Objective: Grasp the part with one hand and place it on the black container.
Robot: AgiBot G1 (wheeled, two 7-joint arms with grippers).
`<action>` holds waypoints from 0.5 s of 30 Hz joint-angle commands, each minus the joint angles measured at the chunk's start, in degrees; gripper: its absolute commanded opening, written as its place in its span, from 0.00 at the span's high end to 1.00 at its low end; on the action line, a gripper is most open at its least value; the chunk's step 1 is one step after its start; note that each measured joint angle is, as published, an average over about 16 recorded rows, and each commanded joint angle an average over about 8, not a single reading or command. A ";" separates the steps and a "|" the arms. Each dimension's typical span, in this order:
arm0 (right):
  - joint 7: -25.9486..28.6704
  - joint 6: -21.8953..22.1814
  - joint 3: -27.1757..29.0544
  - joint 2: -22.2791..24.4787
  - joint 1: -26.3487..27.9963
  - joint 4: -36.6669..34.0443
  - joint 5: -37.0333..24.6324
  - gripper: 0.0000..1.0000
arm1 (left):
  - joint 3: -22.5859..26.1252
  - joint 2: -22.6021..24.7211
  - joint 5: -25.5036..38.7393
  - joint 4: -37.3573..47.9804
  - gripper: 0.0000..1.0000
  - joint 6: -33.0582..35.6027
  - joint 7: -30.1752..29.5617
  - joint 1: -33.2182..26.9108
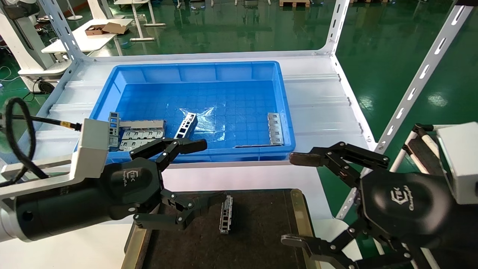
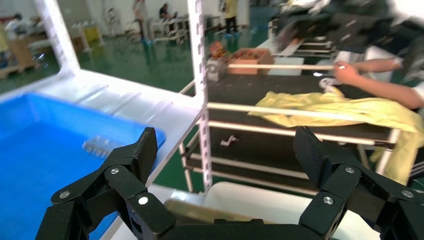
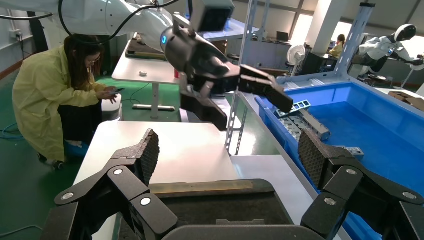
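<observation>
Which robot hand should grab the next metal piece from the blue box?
Probably the left. The left gripper is open at the blue bin's near edge, close to the metal pieces. The right gripper, also open, hangs off the black container's right side.

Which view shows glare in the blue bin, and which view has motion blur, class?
Head view: a white sheen lies on the clear film in the blue bin, beside the ladder-like bar. Left wrist view: the background person and upper right corner are smeared, while the left pincer is crisp. Right wrist view: mostly sharp.
</observation>
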 commanded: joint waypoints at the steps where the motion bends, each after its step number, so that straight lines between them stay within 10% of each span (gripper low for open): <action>1: 0.00 0.00 0.00 0.00 0.00 0.00 0.00 0.00 | -0.48 0.02 -0.42 0.13 0.00 1.75 0.68 -0.50; 15: 0.00 0.00 0.00 0.00 0.00 0.00 0.00 0.00 | -1.28 -0.61 -1.84 3.26 0.00 9.40 1.48 -1.80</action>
